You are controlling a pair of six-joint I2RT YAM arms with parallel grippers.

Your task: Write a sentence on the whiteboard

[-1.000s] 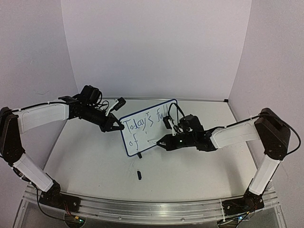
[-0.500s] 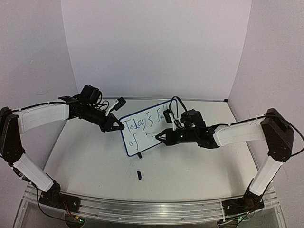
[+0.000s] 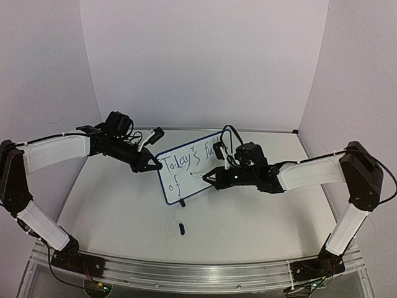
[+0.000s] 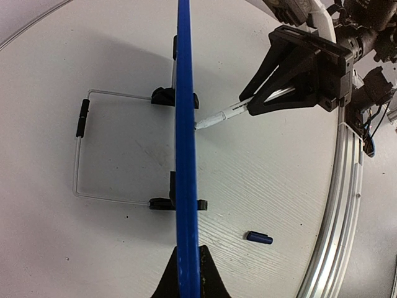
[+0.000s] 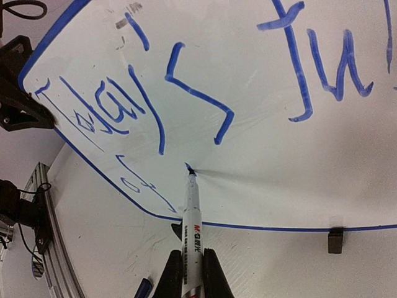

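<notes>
- Stands upright on the pale table (image 3: 124, 211) between both arms: small rectangular whiteboard (image 3: 186, 174) with a thin blue rim, face turned toward the right arm.
- Pinches the board's left rim in the left gripper (image 4: 186, 273), jaws closed on it.
- Clamps a slim white marker pen (image 5: 192, 211) in the right gripper (image 5: 191, 264), tip touching the face.
- Shows an unfinished blue handwritten sentence (image 3: 180, 162), "Today's" above "of".
- Probably calls for strokes on the lower line right of "of", on the right arm's side, with the pen axis pointing into the face.

The upright whiteboard (image 3: 189, 174) splits the worktop (image 3: 124, 211); the left pincer (image 3: 155, 166) clamps its left edge, and the marker (image 5: 191, 217) in the right pincer (image 3: 209, 179) meets its face. Bare worktop in front holds one cap (image 3: 182, 228); wire stand (image 4: 77, 155) behind
</notes>
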